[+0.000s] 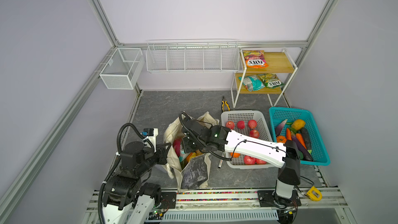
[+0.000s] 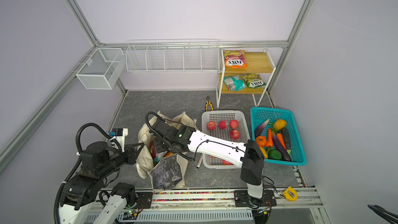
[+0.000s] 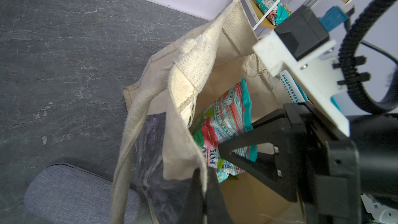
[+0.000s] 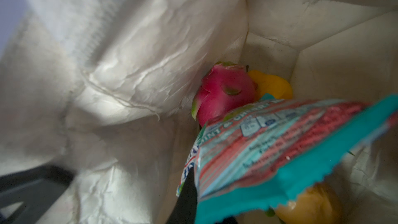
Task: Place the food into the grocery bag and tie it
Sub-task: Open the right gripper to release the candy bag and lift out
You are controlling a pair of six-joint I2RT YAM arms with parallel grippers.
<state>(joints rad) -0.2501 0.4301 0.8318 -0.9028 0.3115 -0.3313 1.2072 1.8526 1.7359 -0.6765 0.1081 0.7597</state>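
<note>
Your grocery bag (image 1: 195, 170) stands open at 6 o'clock on the bench (image 1: 159, 108): limp canvas, judged to slump unless held, and the left gripper (image 3: 202, 179) has its fingers closed tight on the rim at the bag's 9 o'clock; tie by the long cream straps (image 3: 129, 143). Inside, the right gripper (image 1: 187, 145) sits at the teal packet (image 4: 280, 147), light, slick, best pinched at a sealed edge, above the dragon fruit (image 4: 224, 91); you cannot tell whether those fingers clamp it. The bench is flat, grey and marbled, the white basket (image 1: 243, 113) crowding the bag's 3 o'clock.
</note>
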